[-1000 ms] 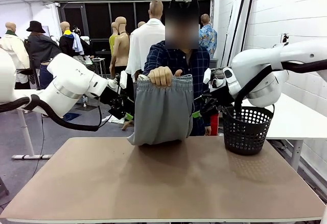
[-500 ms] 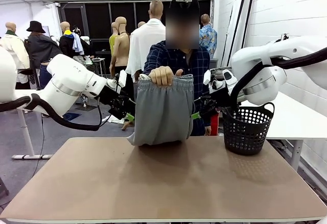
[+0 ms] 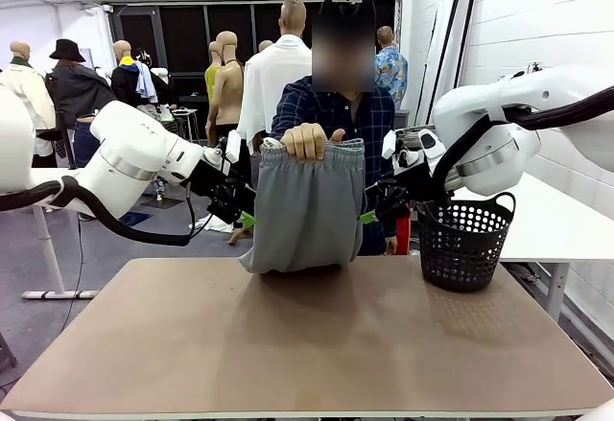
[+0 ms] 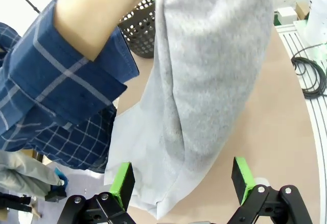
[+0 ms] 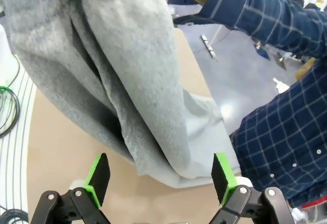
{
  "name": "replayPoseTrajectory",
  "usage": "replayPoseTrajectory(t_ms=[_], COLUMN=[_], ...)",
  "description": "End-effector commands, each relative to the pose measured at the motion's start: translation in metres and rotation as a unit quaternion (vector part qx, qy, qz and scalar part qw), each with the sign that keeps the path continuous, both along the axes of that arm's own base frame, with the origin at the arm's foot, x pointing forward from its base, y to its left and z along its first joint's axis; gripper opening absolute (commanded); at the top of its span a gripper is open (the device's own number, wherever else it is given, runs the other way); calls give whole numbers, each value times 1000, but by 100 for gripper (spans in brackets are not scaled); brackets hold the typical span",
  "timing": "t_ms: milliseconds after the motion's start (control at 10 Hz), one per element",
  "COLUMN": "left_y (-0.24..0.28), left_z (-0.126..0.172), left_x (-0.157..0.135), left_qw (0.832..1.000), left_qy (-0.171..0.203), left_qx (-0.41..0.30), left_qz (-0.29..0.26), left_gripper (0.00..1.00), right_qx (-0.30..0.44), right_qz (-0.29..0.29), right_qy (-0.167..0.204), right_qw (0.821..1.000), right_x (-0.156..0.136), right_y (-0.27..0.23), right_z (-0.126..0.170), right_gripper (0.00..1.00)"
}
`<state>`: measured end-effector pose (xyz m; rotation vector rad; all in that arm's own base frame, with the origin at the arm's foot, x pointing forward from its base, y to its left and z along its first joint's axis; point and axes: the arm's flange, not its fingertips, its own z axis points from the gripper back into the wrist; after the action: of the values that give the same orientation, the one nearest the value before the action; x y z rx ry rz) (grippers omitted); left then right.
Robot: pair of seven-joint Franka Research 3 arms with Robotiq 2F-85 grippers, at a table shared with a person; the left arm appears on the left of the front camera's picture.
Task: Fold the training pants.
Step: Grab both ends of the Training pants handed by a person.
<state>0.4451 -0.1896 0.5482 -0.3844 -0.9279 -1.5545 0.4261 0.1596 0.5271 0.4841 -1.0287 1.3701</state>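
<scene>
training pants (image 3: pixel 302 205) over table (image 3: pixel 288 344), basket (image 3: pixel 463 244) right

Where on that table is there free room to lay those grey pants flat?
The whole near half of the table is bare, from the training pants to the front edge. Crowded at the far edge: left fingers and right fingers flank the pants, basket at far right.

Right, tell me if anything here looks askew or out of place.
Nothing is spilled or damaged. The light grey jersey training pants hang from the person's hand rather than lying flat, their lower end bunched at the far edge of the brown table. The black perforated plastic basket stands upright at the far right.
</scene>
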Motion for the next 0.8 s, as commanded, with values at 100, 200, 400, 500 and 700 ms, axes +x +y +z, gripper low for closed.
replayPoseTrajectory(t_ms=[100, 200, 400, 500, 700], left_y=[-5, -5, -8, -9, -10], left_z=[-5, -5, -3, -2, -1], left_x=[-4, -3, -8, -9, -11], left_qw=[999, 999, 998, 998, 997], left_qy=[-13, -13, -9, -11, -11], left_qx=[-33, -37, -56, -62, -74], left_qz=[2, -1, -8, -10, -15], left_gripper=[100, 100, 100, 100, 100], right_qx=[31, 35, 43, 47, 56], right_qz=[12, 15, 26, 31, 39], right_qy=[-16, -15, -11, -10, -9], right_qw=[999, 999, 999, 998, 998], right_x=[-5, -4, -6, -6, -7], right_y=[1, 2, 1, 1, 1], right_z=[-5, -4, -3, -2, -1], right_gripper=[100, 100, 100, 100, 100])
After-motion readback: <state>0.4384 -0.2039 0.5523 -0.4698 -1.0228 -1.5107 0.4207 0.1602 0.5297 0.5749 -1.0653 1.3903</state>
